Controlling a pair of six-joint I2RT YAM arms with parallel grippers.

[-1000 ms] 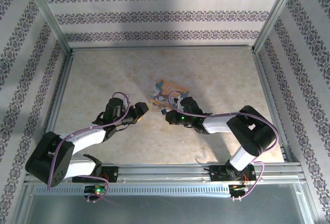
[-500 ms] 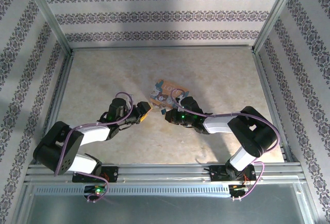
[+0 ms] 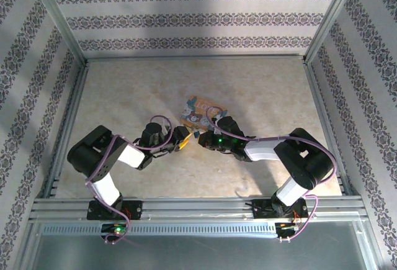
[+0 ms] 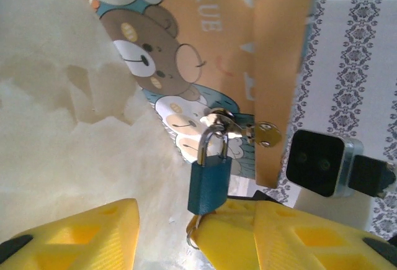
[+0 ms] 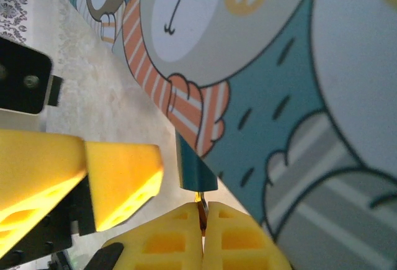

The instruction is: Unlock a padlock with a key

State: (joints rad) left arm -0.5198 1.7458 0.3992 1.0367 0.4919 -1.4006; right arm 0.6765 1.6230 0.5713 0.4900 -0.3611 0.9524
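The padlock (image 4: 211, 186) has a teal-blue body and a silver shackle hooked through the clasp of the orange-sided picture box (image 4: 279, 46). In the top view the padlock (image 3: 196, 133) is a tiny speck at the box's near edge. My right gripper (image 5: 203, 211) is shut on the key (image 5: 200, 203), which enters the bottom of the padlock (image 5: 195, 171). My left gripper (image 4: 195, 236) is open, its yellow fingers (image 4: 74, 239) standing either side of the padlock's lower end and of the right gripper's tip (image 4: 226, 229). The two grippers meet just below the box (image 3: 201, 110) in the top view.
The box lies flat near the middle of the beige table (image 3: 124, 96). Aluminium rails (image 3: 198, 205) run along the near edge and the sides. Patterned walls (image 3: 198, 15) close off the back and both sides.
My left arm has swung right and forward until its gripper reaches the padlock, and its jaws have narrowed. The right arm and the box have not moved.
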